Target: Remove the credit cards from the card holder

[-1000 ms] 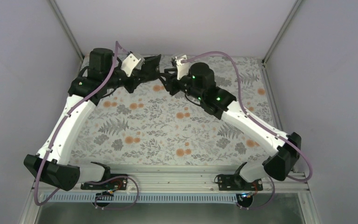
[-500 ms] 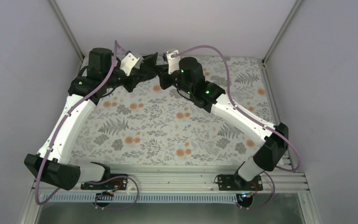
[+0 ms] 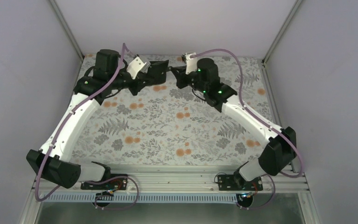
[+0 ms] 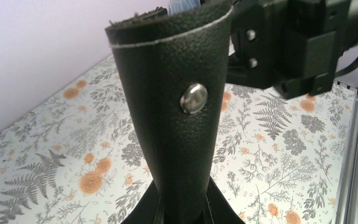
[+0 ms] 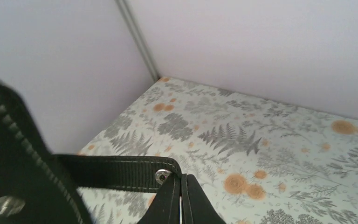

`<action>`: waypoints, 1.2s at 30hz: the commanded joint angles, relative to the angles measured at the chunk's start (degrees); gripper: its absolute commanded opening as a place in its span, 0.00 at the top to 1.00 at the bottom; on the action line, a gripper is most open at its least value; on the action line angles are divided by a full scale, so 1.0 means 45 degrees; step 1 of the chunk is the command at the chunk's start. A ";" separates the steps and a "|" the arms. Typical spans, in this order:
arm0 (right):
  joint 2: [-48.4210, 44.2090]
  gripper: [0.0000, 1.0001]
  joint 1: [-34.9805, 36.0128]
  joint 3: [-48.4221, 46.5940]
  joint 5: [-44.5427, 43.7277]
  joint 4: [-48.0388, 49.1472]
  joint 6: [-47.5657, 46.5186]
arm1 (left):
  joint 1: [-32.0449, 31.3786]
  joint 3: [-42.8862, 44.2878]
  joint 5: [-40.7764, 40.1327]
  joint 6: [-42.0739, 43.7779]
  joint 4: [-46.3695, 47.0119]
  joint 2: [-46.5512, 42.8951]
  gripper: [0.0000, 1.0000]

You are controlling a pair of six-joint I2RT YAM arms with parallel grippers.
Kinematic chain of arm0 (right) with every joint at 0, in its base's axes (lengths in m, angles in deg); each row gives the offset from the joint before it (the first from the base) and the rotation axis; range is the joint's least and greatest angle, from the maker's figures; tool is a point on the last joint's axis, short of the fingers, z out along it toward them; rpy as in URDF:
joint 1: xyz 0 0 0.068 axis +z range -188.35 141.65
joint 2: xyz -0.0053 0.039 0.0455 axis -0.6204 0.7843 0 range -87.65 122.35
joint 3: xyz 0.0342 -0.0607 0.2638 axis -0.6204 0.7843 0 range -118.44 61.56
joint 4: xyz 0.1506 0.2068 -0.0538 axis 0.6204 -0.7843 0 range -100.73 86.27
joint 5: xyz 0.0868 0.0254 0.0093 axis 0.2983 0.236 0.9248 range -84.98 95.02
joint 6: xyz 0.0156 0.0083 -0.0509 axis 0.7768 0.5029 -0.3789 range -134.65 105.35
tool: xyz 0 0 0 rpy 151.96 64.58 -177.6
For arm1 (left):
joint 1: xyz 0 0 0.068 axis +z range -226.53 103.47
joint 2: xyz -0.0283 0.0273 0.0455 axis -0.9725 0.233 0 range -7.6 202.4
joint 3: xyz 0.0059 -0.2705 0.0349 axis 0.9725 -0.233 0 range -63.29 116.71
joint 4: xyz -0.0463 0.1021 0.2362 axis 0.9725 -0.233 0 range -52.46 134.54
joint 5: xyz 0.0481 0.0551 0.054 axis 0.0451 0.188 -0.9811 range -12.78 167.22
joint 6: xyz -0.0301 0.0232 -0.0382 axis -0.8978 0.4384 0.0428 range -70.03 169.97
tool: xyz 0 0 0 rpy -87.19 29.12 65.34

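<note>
holding the card holder clear of the bench, over its far end, between the two arms. gripping one end of it with the left fingers, closed down to almost nothing on the leather. pinching the snap tab with the right fingers, fully closed, by the look of it with only the tab's tip inside the bite

can't make out any credit cards. only a pale blue sliver at the holder's far end in the left wrist view, could be card or lining, can't tell

risks from here:
- losing the tab: shallow bite on a thin smooth strap, little margin against a sideways tug
- pulling the arms apart too hard: risk of dragging the holder out of the left grip or twisting it, given a hold on one narrow end only
- opening it tilted or mouth-down: risk of spilling loose cards onto the bench
- working with wrists this close: risk of knocking the housings together

materials:
- pebbled black leather-look outer, soft enough to curve round, pale stitching along one edge, fuzzy raw cut at the end
- round shiny metal snap stud mid-face
- flat stitched tab with a small metal stud near its tip
- judging it floppy, so expecting folding rather than resistance under a pinch
- flat matte sheet on the bench, printed with grey ferns and orange flowers
</note>
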 commanded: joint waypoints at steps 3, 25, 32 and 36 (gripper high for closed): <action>-0.0723 0.94 -0.2632 0.1009 0.0368 -0.1369 -0.1600 | 0.0339 0.0220 0.0820 0.0533 -0.0600 -0.0629 0.98; -0.2064 0.25 -0.2330 0.0624 1.2381 -0.0359 -0.4870 | 0.0311 0.1063 0.5952 0.5876 -0.4353 -0.0739 0.98; -0.2016 0.28 -0.1183 0.0440 1.2079 -0.0446 -0.5417 | 0.0262 0.0886 0.6178 0.5733 -0.4178 -0.0505 0.97; -0.1872 0.32 -0.1043 0.0267 1.2149 -0.0516 -0.5525 | 0.0256 0.0717 0.6137 0.5705 -0.4096 -0.0540 0.98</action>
